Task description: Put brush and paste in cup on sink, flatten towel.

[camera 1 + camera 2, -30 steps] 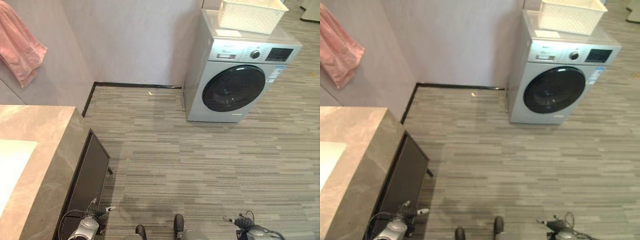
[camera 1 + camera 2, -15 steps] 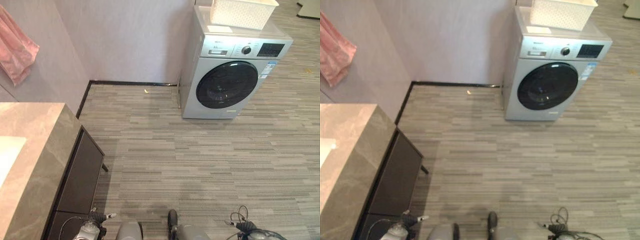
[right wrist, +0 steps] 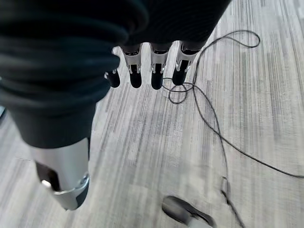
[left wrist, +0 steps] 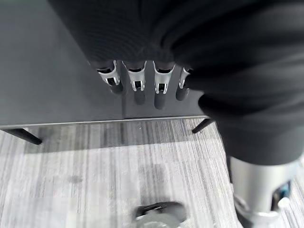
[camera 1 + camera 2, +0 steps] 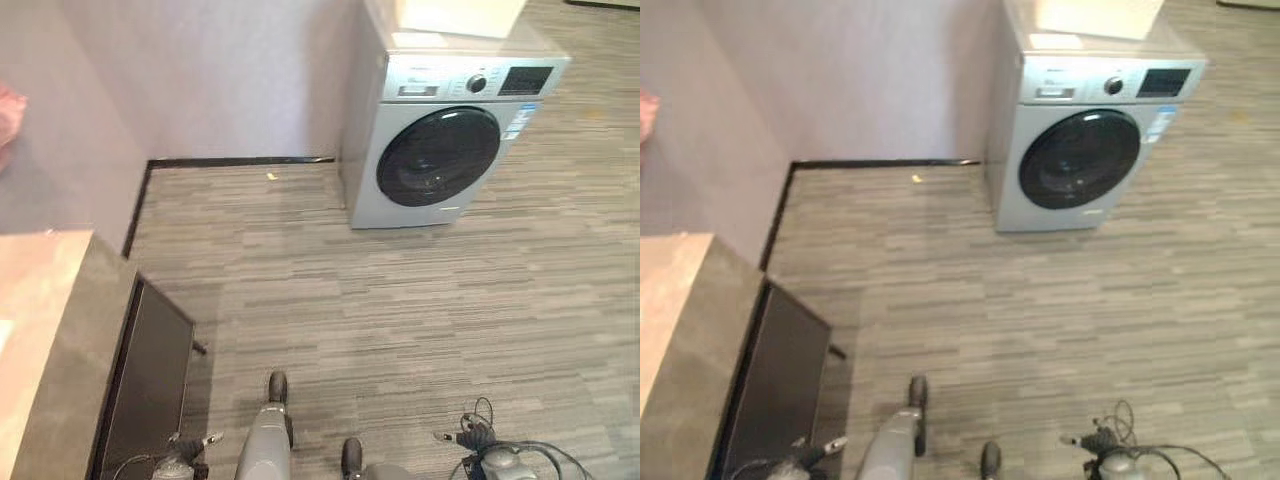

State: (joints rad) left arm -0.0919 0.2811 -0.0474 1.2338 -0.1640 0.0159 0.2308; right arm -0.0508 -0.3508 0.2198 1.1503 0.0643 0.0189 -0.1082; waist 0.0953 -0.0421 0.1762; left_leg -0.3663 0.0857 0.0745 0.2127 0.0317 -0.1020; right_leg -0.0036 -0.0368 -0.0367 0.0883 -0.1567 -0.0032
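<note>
**Hands hanging empty, away from the sink**

Hands are hanging low for you: the left hand [image 4: 142,83] is dangling with relaxed fingers beside the dark cabinet [image 5: 150,390], and the right hand [image 3: 152,71] is hanging over the striped floor [image 5: 400,310], fingers loose, holding nothing. The counter [image 5: 40,330] is edging in at your left, with a bit of the pink towel [image 5: 8,105] on the wall above. Ahead, a washer [image 5: 440,140] is standing by the wall; its labels are too small to read.

Honestly can't read any text here. The washing machine [image 5: 440,140] has a display panel [image 5: 523,80] and a sticker [image 5: 519,121], but both are illegible.
</note>
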